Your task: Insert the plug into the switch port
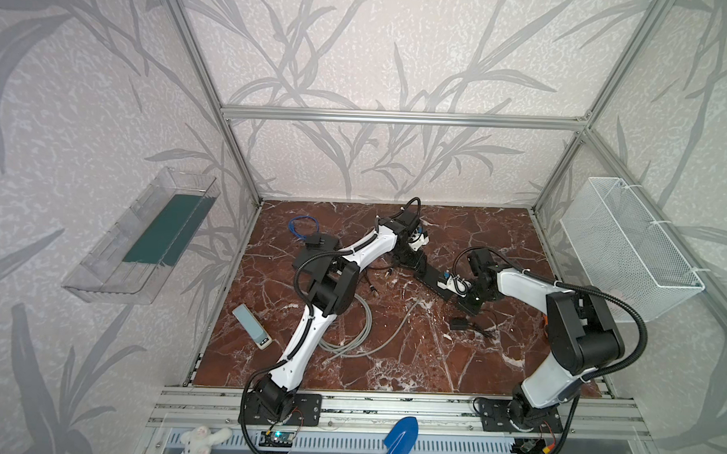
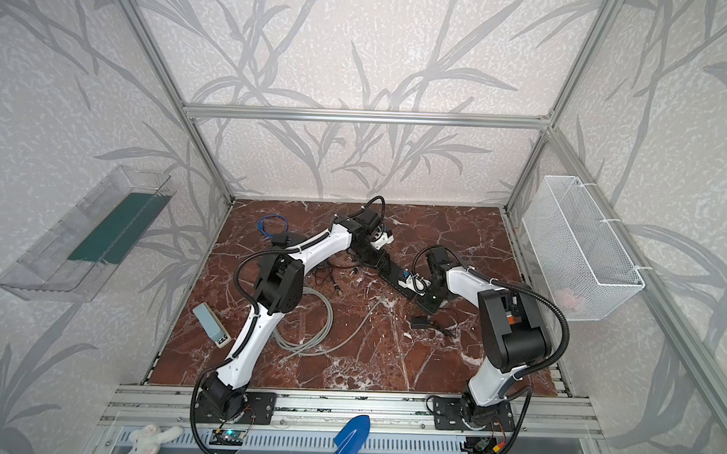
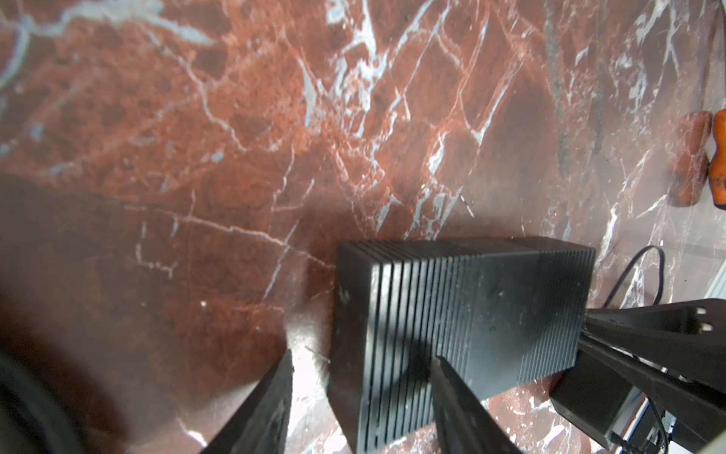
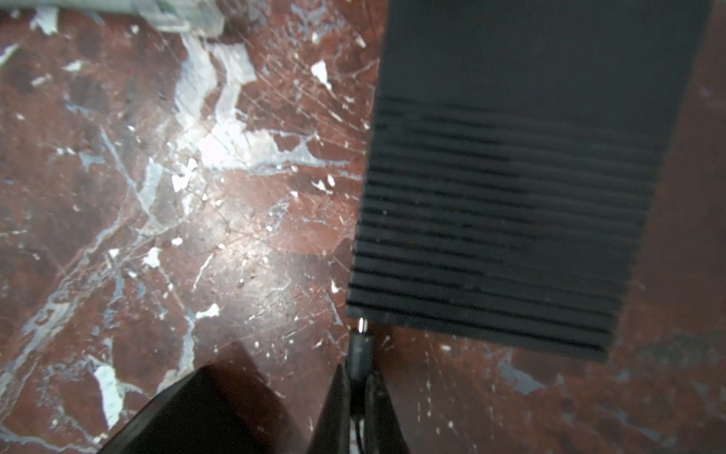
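At switch [image 4: 510, 196] corner, right pincer [image 4: 357, 371] clamps plug [image 4: 358, 348].

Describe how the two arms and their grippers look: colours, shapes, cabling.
Both arms match: the left arm and right arm have glossy white link shells between bulky black joint housings, on black base plates bolted to an aluminium rail. A black corrugated cable hose loops along each. The left gripper and right gripper have plain black, tapering fingers.
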`<act>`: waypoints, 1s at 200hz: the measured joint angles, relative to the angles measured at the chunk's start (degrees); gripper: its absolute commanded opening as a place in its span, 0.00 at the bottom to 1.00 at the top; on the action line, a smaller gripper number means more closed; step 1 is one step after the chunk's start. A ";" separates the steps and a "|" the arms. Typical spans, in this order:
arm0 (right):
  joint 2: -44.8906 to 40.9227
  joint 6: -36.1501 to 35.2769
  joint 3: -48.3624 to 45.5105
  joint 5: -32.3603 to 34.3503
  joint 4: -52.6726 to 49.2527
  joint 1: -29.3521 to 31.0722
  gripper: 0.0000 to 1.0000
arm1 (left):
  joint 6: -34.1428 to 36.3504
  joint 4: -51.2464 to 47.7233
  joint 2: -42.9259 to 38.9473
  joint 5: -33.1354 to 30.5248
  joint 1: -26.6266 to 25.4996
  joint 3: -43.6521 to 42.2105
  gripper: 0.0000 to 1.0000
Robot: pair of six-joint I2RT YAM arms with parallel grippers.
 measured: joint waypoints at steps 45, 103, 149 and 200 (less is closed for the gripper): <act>-0.48 -1.03 -0.79 0.98 1.60 -0.50 0.00 | 0.17 0.02 -0.24 -0.33 -0.07 -0.33 0.58; -1.44 -2.10 -2.14 0.83 3.30 -2.08 0.00 | 0.17 -0.22 -0.57 -0.79 -0.17 -0.68 0.57; -2.08 -2.03 -2.71 1.77 5.09 -2.27 0.00 | 0.17 -0.22 -0.61 -0.79 -0.22 -0.68 0.57; -2.10 -2.03 -2.69 1.49 5.66 -2.27 0.00 | 0.15 -0.22 -0.61 -0.76 -0.22 -0.68 0.56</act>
